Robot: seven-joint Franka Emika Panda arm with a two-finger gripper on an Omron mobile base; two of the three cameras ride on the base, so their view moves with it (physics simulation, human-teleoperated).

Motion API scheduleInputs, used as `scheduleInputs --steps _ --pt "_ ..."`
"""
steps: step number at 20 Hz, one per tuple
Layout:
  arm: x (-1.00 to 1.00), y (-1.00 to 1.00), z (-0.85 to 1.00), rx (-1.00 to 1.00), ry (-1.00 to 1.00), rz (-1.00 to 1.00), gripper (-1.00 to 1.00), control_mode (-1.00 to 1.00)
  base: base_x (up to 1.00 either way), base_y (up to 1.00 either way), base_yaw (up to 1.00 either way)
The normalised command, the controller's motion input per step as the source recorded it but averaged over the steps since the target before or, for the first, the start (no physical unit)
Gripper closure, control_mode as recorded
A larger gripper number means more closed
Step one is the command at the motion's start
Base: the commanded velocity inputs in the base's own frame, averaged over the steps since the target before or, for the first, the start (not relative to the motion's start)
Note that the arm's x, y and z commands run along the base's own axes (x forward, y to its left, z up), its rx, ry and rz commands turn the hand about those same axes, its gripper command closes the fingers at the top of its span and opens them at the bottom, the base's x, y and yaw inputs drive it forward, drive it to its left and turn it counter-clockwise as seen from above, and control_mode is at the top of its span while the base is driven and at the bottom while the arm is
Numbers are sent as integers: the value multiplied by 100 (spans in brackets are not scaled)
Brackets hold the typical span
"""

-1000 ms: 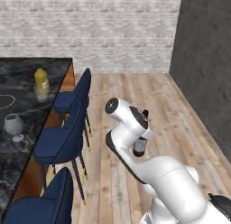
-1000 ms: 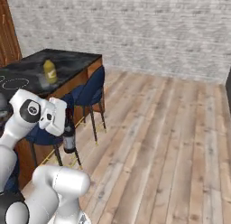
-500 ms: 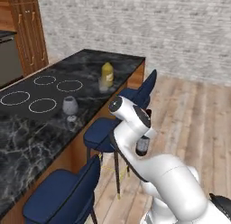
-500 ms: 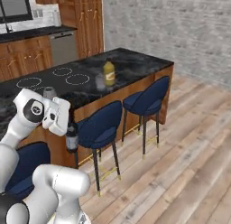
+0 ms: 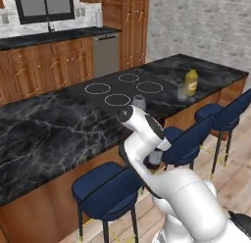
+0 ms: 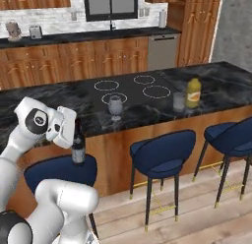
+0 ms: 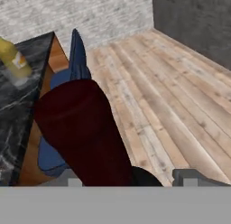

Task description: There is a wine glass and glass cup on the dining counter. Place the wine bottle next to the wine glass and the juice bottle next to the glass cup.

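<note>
My pincer [image 6: 74,135] pinches the neck of the wine bottle [image 6: 78,148], holding it upright in the air on the near side of the dining counter [image 6: 59,107], above a blue stool [image 6: 61,171]. On the counter stand a wine glass [image 6: 115,106] near the cooktop rings and, farther right, the glass cup [image 6: 178,101] just beside the juice bottle [image 6: 193,93].

Worktop [image 6: 59,98] black, white-veined, white cooktop rings; juice bottle [image 6: 194,93] yellow-orange, orange label; wine bottle [image 6: 78,143] dark; stools [image 6: 165,154] navy; glass cup [image 6: 178,101] greyish.
</note>
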Motion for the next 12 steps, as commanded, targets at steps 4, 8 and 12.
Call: scheduleInputs --steps 4,8,12 --pt "0 0 0 0 0 0 100 100 43 -16 58" --pt "0 0 0 0 0 0 100 100 33 -38 31" --pt "0 0 0 0 0 0 100 100 21 -55 16"
